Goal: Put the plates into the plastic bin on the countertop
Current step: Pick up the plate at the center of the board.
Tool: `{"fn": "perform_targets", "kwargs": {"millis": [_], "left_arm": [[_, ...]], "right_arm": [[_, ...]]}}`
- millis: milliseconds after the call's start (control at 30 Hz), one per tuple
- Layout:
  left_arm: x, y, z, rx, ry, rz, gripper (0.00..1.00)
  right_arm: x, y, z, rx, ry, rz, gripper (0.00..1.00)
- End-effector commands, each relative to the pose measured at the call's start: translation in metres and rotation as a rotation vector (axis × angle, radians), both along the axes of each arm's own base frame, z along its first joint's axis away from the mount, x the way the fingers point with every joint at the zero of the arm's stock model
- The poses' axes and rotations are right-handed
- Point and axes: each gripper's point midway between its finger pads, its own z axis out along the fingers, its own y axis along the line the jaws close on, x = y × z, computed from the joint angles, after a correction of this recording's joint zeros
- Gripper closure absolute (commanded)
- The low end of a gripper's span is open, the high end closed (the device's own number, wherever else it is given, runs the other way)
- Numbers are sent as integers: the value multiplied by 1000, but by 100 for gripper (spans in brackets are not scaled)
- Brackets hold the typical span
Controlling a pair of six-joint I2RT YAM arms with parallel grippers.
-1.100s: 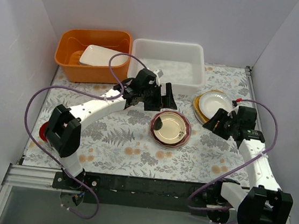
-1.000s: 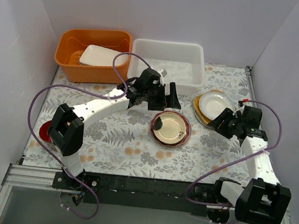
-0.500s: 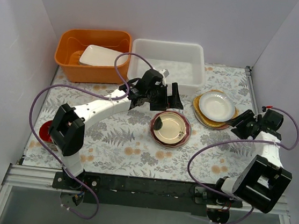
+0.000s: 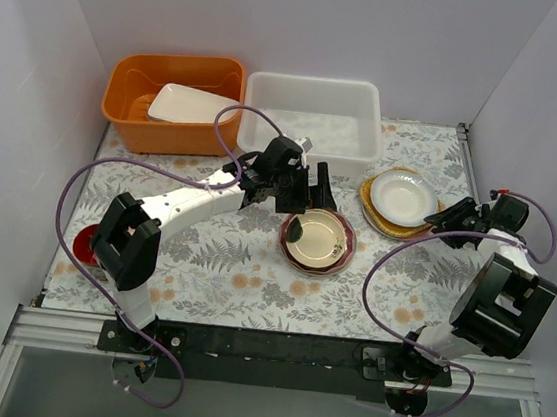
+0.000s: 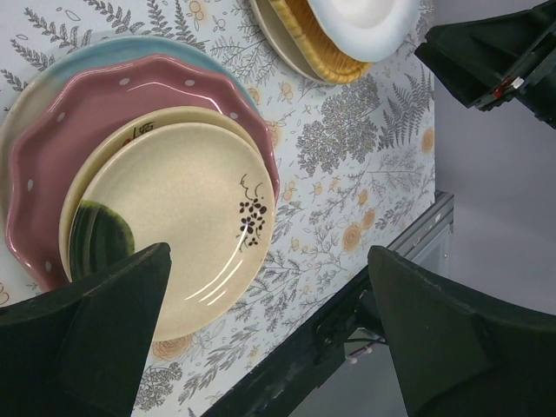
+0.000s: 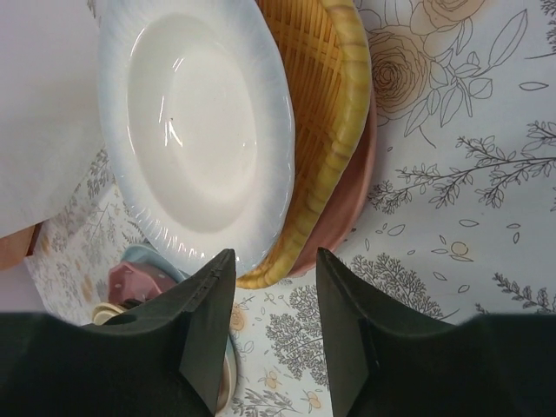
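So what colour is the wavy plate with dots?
The wavy plate is pink with pale dots; left wrist view.

Central plate stack, right plate stack flat on countertop, outside white bin.

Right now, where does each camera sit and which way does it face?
Top external: above and behind the bases, looking down on the countertop; both arms show.
Left wrist: above the centre stack, looking down; left gripper frames it.
Right wrist: beside the right stack, facing it; right gripper shows.
Shared: both wrist views show both stacks.
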Motion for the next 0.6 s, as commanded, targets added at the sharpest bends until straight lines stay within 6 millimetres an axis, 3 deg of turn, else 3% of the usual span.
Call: {"fn": "perform_targets", "kwargs": {"millis": [0, 567], "left_arm": [[-4, 1, 6, -4, -27, -8, 2], [-5, 2, -14, 27, 7, -11, 2]], "right_arm": [[26, -12, 16, -13, -87, 2, 50], [50, -10, -9, 79, -98, 23, 58]]}}
